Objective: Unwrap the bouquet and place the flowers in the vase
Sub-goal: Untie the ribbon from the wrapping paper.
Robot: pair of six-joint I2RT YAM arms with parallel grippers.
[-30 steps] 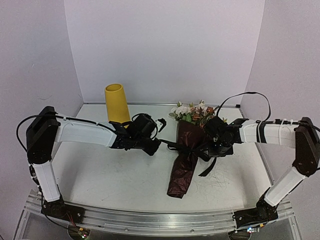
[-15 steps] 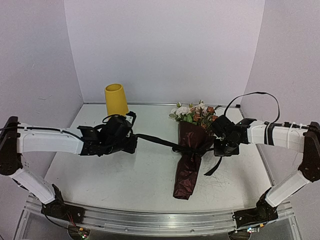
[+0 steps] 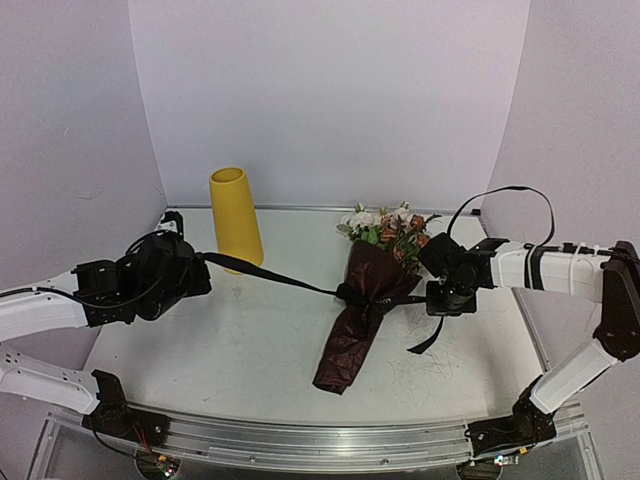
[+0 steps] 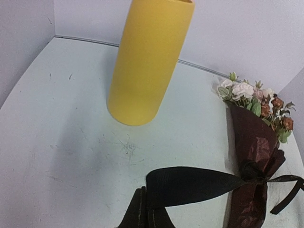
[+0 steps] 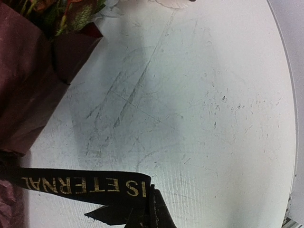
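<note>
The bouquet lies flat on the counter, right of the middle. Its long axis runs from the near edge to the far edge and leans a little. The open end points to the far edge, slightly right, and the narrow wrapped tail points to the near edge, slightly left. The flowers are inside the dark red paper; only the blooms and some leaves come out at the far end.

The black ribbon goes around the waist of the bouquet, where we see a knot. From the knot one band runs straight and tight to the left, across the counter in front of the vase. A shorter band goes to the right, and a loose tail hangs toward the near right.

The left end effector is by the left edge, with its fingers pressed together on the end of the long band; the left wrist view shows the band clamped between them. The right end effector is just right of the bouquet, fingers together on the short band, which has gold letters.

The vase stands upright near the far left corner, mouth up, well apart from the bouquet. We cannot see inside it.
</note>
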